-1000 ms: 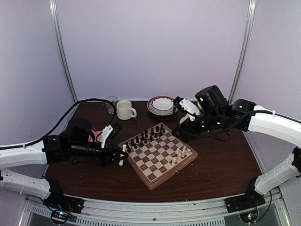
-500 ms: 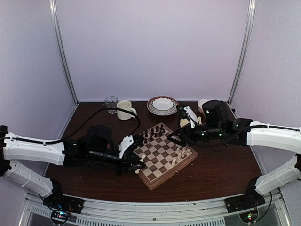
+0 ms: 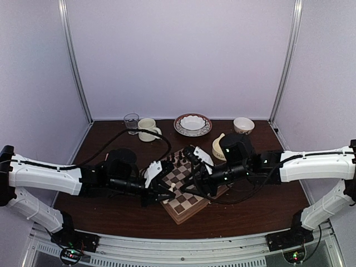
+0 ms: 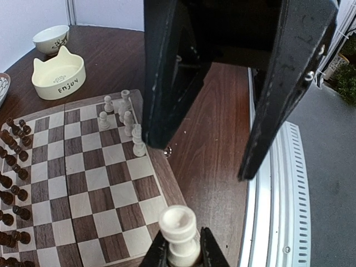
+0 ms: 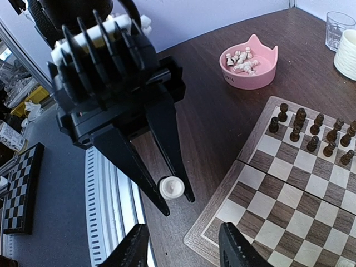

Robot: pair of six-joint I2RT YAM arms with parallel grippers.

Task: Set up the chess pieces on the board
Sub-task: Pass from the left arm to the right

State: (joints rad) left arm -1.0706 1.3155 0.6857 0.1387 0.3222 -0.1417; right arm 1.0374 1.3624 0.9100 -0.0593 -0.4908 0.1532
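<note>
My left gripper (image 4: 179, 257) is shut on a cream-white chess piece (image 4: 179, 232), a rook held upright just off a corner of the board (image 4: 83, 183). The right wrist view shows the same piece (image 5: 171, 187) between the left fingers, above the tabletop beside the board (image 5: 278, 206). My right gripper (image 5: 183, 247) faces it tip to tip, open, with nothing between its jaws. A few white pieces (image 4: 128, 119) stand at one board edge. Dark pieces (image 5: 311, 133) line the opposite side. From above, the left gripper (image 3: 168, 193) and right gripper (image 3: 192, 179) meet over the board's left part.
A pink cat-shaped bowl (image 5: 248, 64) holds several white pieces. A cream cat bowl (image 4: 58, 78), small bowl (image 4: 51, 39), plate with bowl (image 3: 192, 123), mug (image 3: 147, 129) and glass (image 5: 339, 23) stand behind the board. The table's metal front rail (image 4: 278, 183) is close.
The left arm carried the white piece right, to the board's corner. The right arm swung left across the board to face it, and its jaws narrowed.
</note>
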